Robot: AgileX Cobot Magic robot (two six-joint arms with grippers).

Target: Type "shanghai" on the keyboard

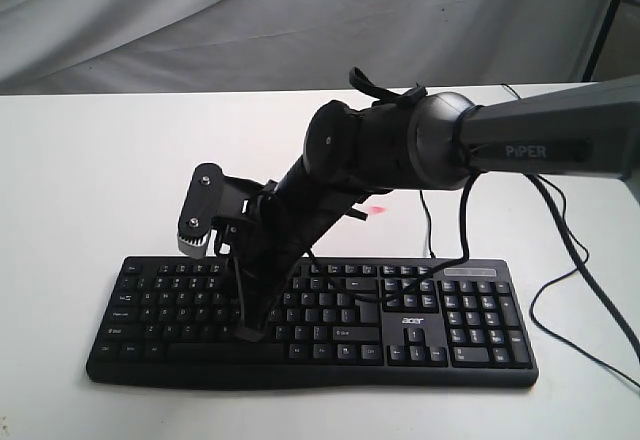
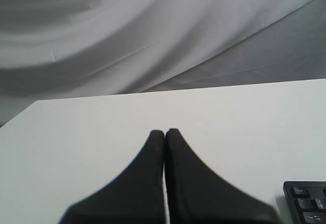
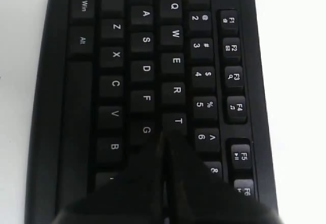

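The black keyboard [image 1: 440,312] lies across the white table [image 1: 70,180] near its front edge, with the acer logo right of centre. My right gripper [image 1: 248,333] reaches in from the right and points down onto the left-middle letter keys. In the right wrist view this gripper [image 3: 165,136] is shut and empty, its tip beside the G key [image 3: 146,130] and just past the T key [image 3: 178,121]; the keys under it are hidden. My left gripper [image 2: 164,131] is shut and empty over bare table, with one keyboard corner [image 2: 306,203] beside it. The exterior view does not show the left arm.
Thin black cables [image 1: 570,270] loop over the table right of the keyboard. A grey cloth backdrop [image 1: 200,20] hangs behind the table's far edge. A small red spot [image 1: 375,208] lies on the table behind the keyboard.
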